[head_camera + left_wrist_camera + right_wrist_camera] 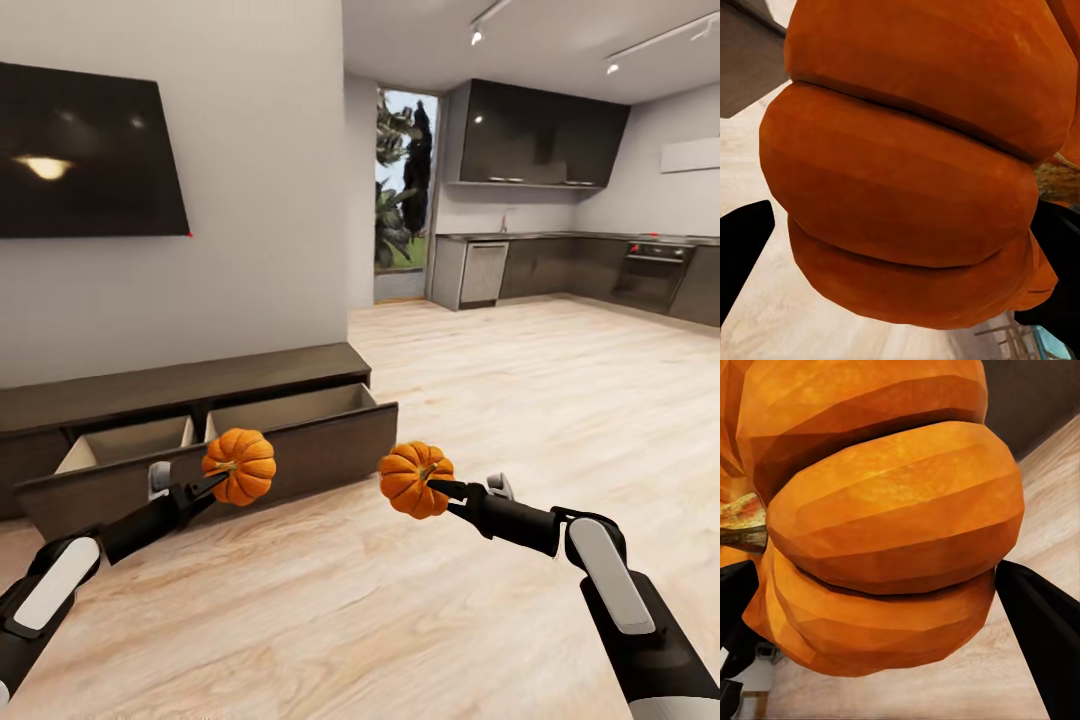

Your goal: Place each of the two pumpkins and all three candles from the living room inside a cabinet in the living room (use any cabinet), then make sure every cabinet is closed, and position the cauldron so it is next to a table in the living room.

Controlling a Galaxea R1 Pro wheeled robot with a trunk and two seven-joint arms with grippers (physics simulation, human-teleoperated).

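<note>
Pale wood floor runs from your base past the wall-hung TV toward the kitchen at the back, and the cabinet sits low against the wall ahead on your left with both drawers pulled out, their tan insides open to you. You are in the stowing step with both pumpkins in hand: the left gripper is clamped on the left pumpkin, which hangs just in front of the drawer front, and the right gripper is clamped on the right pumpkin, held over bare floor off the cabinet's right end. Each wrist view shows orange ribs squeezed between dark fingers, so both holds look firm. Next, you likely need to roll closer or reach further, lift each pumpkin above the drawer's front lip, carry it over the tan cavity and only then let go. Watch the lip: the left pumpkin looks about level with it, so raise it first. Candles, drawer closing and the cauldron remain to be done.
</note>
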